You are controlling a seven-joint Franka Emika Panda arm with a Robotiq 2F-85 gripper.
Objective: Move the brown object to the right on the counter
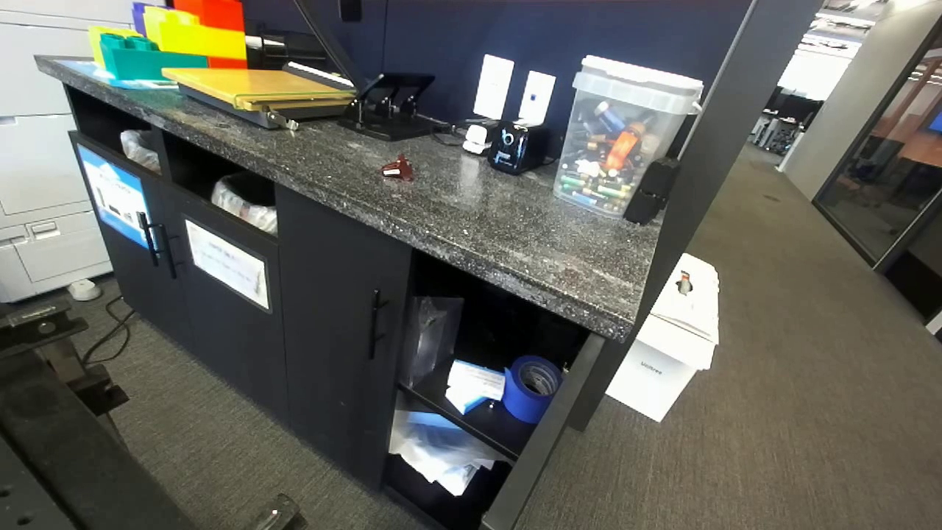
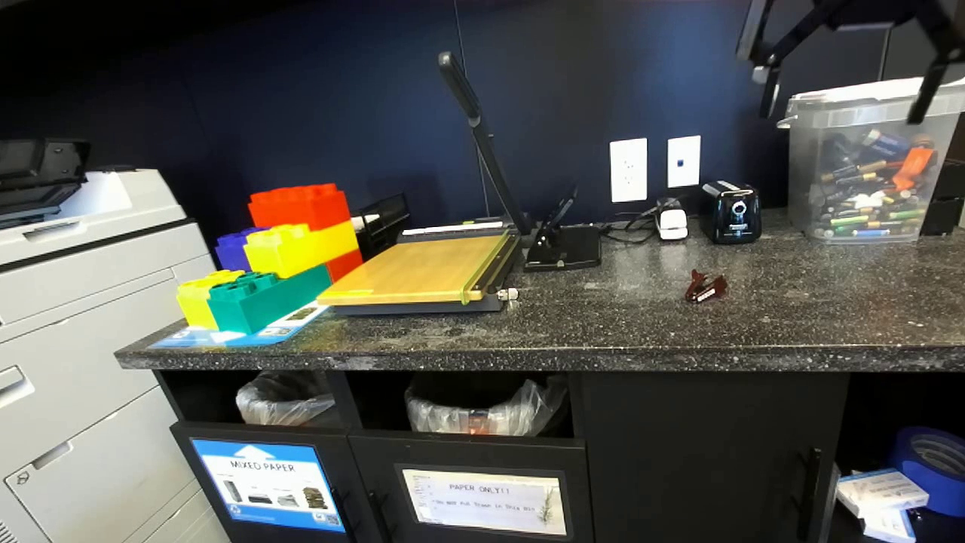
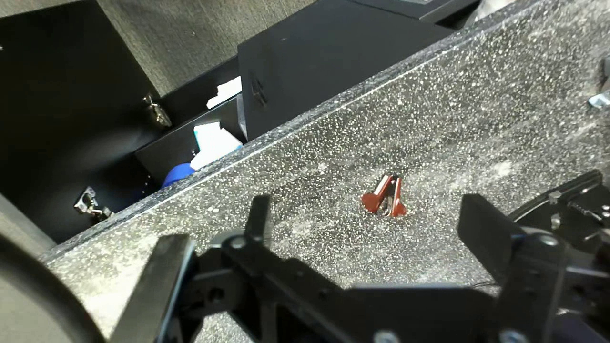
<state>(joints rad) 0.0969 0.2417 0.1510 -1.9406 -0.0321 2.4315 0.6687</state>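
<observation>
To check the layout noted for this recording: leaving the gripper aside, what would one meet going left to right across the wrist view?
Lower metal hinge, blue tape roll, white packaging, black door handle, brown object, black device with metal parts.

From left to right, the speckled counter [image 2: 588,324] carried a blue sheet [image 2: 279,330], a paper cutter [image 2: 418,268], a punch [image 2: 565,249], a white item [image 2: 672,223], a sharpener [image 2: 733,217] and a clear tub [image 2: 837,111]. The brown object [image 2: 710,289] lay nearer than the sharpener.
</observation>
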